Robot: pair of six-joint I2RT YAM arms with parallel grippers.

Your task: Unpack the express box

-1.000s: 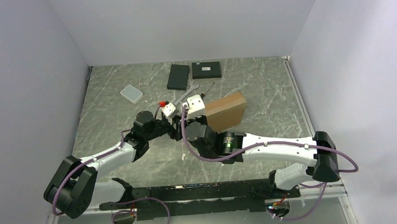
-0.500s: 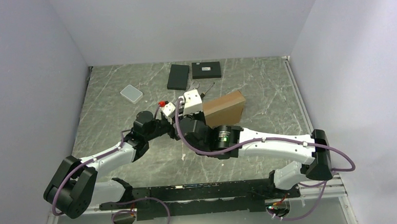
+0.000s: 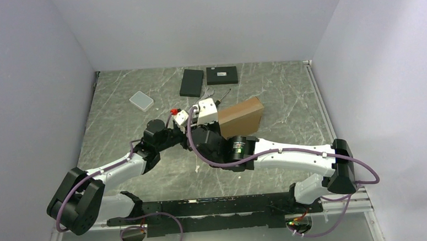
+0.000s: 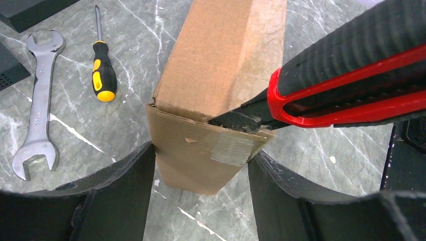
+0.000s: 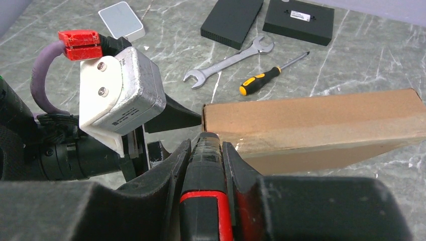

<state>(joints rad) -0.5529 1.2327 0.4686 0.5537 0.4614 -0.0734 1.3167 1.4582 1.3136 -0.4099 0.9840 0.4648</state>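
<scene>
The express box (image 3: 244,115) is a plain brown cardboard mailer lying mid-table, closed, with clear tape over its near end (image 4: 230,149). My left gripper (image 4: 201,158) is shut on that near end, one finger pressed on each side. In the top view the left gripper (image 3: 198,133) is mostly hidden by the right arm. My right gripper (image 5: 206,145) is shut on a red and black utility knife (image 4: 346,85). The knife's tip touches the lid seam at the box's near corner (image 4: 236,120). The box also shows in the right wrist view (image 5: 311,120).
A steel wrench (image 4: 37,115) and a yellow-and-black screwdriver (image 4: 103,75) lie just left of the box. Two flat black boxes (image 3: 191,83) (image 3: 222,75) sit at the back. A small white case (image 3: 141,101) lies back left.
My right arm has kept the knife at the box's near end. The box has not shifted. The left arm has held still.
</scene>
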